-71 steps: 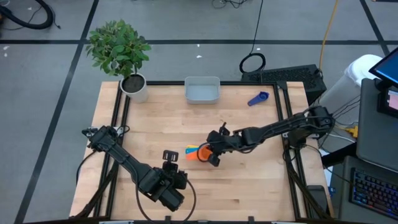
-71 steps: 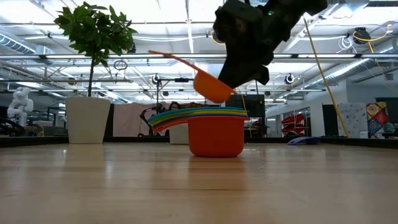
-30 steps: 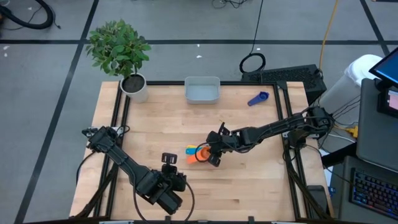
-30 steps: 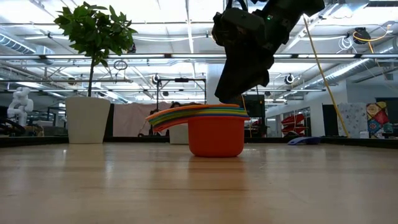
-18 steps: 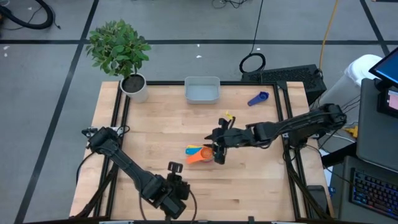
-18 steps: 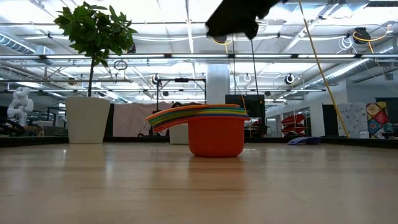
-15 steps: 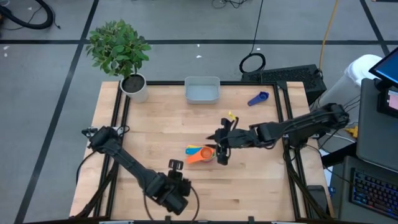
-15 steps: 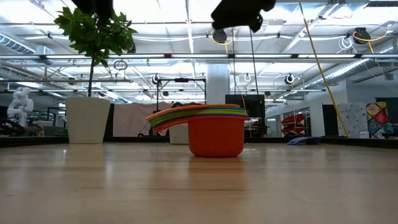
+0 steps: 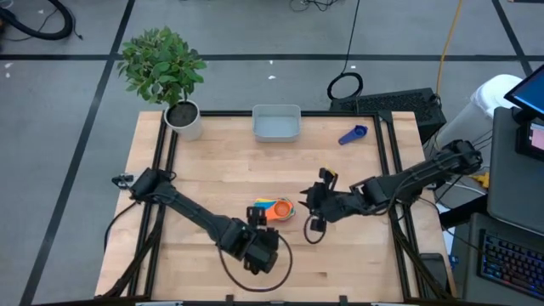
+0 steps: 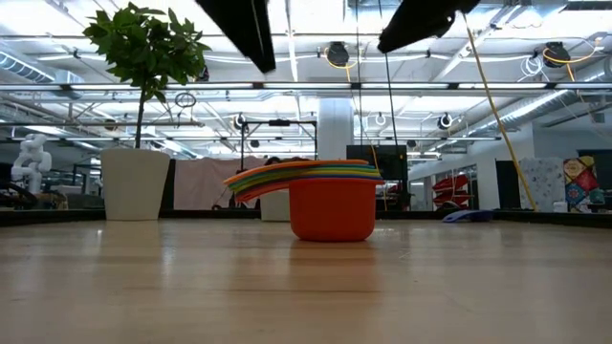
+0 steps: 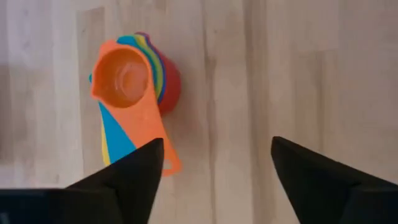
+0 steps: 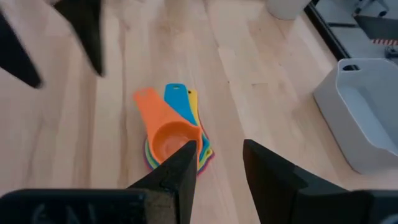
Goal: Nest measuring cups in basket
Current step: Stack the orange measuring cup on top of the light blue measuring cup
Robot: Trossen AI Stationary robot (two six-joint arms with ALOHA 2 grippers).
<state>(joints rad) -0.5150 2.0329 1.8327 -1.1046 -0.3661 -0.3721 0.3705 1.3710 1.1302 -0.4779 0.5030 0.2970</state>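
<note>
The stack of cups (image 9: pixel 274 210) stands on the table (image 9: pixel 212 178) near its middle, orange cup (image 11: pixel 124 78) on top, the red cup (image 10: pixel 331 208) at the bottom, the handles fanned out to one side. The left gripper (image 9: pixel 258 223) hangs just beside it on the near side, fingers (image 11: pixel 130 177) spread wide, nothing between them. The right gripper (image 9: pixel 318 211) sits off the stack's other side, fingers (image 12: pixel 180 171) parted and empty too. Nobody has hold of anything! One dark blue cup (image 9: pixel 352 135) lies alone by the far right edge. The basket (image 9: pixel 276 123) waits at the far edge, well apart from the stack, with the plant pot (image 9: pixel 185 119) at the far left corner.
</note>
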